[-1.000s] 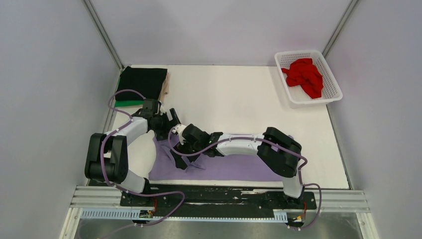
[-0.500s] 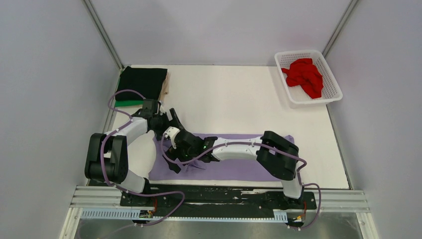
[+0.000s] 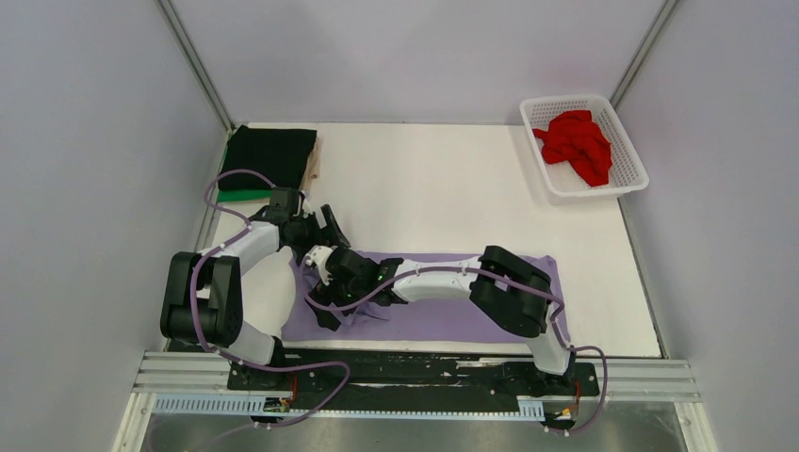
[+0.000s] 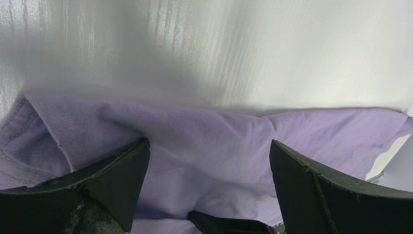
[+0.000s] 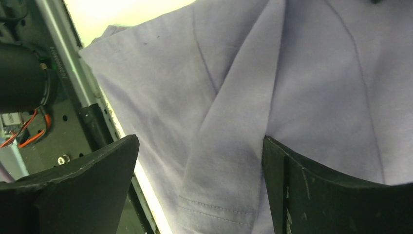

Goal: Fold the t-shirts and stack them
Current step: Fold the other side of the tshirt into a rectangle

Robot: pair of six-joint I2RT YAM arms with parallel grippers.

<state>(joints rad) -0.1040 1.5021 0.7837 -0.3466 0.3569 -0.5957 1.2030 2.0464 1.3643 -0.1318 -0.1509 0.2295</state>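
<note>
Left end of the lavender t-shirt [image 3: 424, 325], both arms over it

It lies on the table [image 3: 452, 188] by the near edge, long axis left to right. The right end effector [image 5: 198, 156] hangs wide open and empty, its folded sleeve directly beneath. The left end effector [image 4: 209, 151], equally wide and empty, hovers over the shirt's far edge just beside it.

Robot lab test cell; plain pale wall panels [image 3: 94, 141] close in three sides, with metal corner posts [image 3: 193, 61] at the back; a white bench [image 3: 443, 179] fills the booth. Left arm [image 3: 203, 301] and right arm [image 3: 513, 297] are bolted to a black base plate [image 3: 415, 374] on an aluminium rail [image 3: 415, 388]; loose purple cables [image 3: 233, 172]; exposed red wires [image 5: 29, 135]. Props look staged: a lavender t-shirt [image 3: 443, 320] spread flat; a white basket [image 3: 589, 188] at the far corner.
</note>
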